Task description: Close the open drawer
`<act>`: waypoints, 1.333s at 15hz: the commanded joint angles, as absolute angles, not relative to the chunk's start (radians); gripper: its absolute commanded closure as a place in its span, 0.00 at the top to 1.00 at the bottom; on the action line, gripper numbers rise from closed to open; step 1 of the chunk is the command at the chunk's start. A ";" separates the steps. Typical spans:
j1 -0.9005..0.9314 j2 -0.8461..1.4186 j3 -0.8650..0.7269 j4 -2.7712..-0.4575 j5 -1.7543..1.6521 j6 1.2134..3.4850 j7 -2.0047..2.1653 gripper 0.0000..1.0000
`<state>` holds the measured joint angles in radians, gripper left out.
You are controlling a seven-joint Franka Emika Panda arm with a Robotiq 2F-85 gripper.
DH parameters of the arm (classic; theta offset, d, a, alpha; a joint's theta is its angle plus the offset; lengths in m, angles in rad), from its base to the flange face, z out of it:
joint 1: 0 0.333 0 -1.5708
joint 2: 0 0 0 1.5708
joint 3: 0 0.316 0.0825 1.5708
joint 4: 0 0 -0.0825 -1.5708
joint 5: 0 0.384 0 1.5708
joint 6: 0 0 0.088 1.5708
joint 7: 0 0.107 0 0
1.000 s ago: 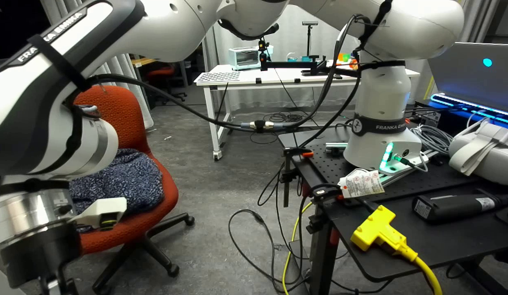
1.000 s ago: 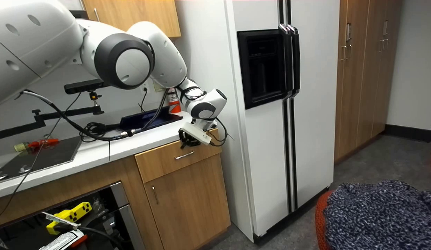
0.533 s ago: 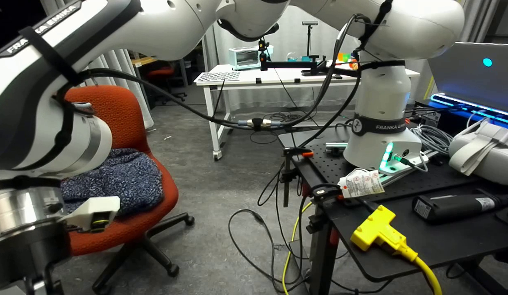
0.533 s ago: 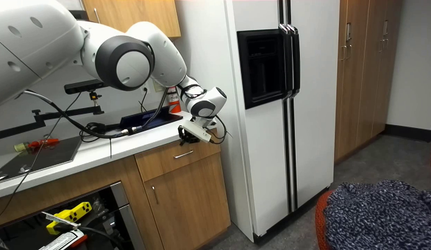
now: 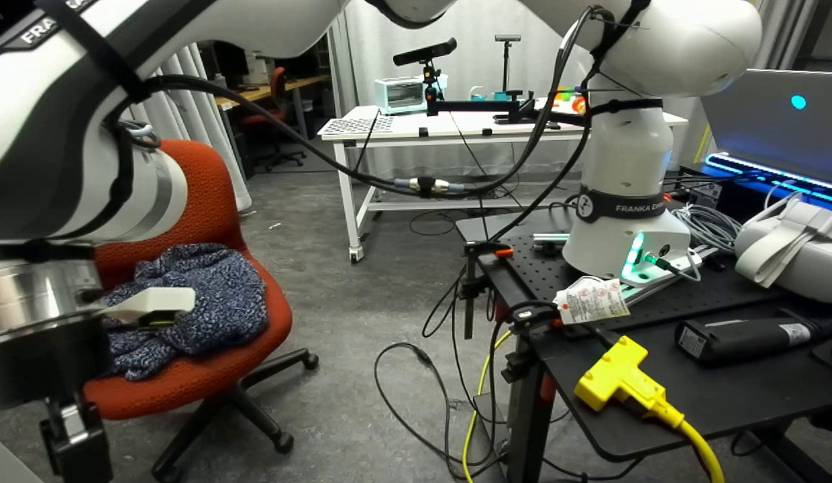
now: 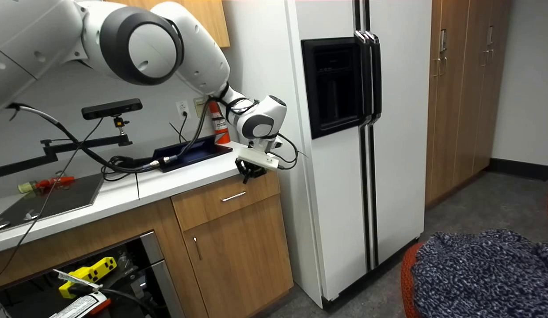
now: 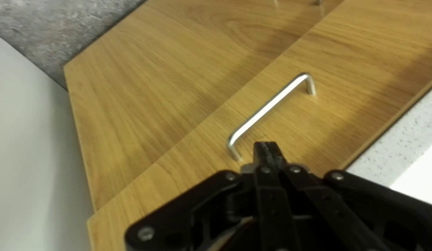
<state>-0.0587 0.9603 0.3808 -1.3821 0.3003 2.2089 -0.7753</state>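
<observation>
In the wrist view, a black, screw-studded gripper fills the bottom of the frame, its two slim fingers pressed together; whether they touch the wood I cannot tell. Diagonally across the middle runs the wide, rectangular, honey-brown wooden drawer, its grain fine and straight, with a shiny, bent metal bar handle. At the upper left lies the smooth wooden cabinet door; at the right edge, the speckled pale-grey countertop. In an exterior view the drawer sits left of centre, under the countertop and above the cabinet door; its inside is hidden, and whether its front is fully flush I cannot tell. At the left in an exterior view, an orange, coarsely woven swivel chair holds a rumpled, dark blue-and-white knitted cloth on its seat.
</observation>
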 commanded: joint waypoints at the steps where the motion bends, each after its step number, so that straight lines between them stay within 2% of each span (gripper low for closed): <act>1: -0.037 0.790 0.298 -1.618 0.221 2.336 -0.767 0.00; 12: -0.044 0.407 0.258 -2.167 0.104 2.704 -0.720 0.00; 14: -0.045 0.339 0.255 -2.263 0.097 2.758 -0.710 0.27; 15: -0.048 0.306 0.256 -2.306 0.097 2.784 -0.706 0.32; 20: -0.071 0.142 0.277 -2.505 0.131 2.916 -0.734 0.72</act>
<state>-0.0553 0.2792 0.2657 -2.3591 0.1250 2.8427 -0.7368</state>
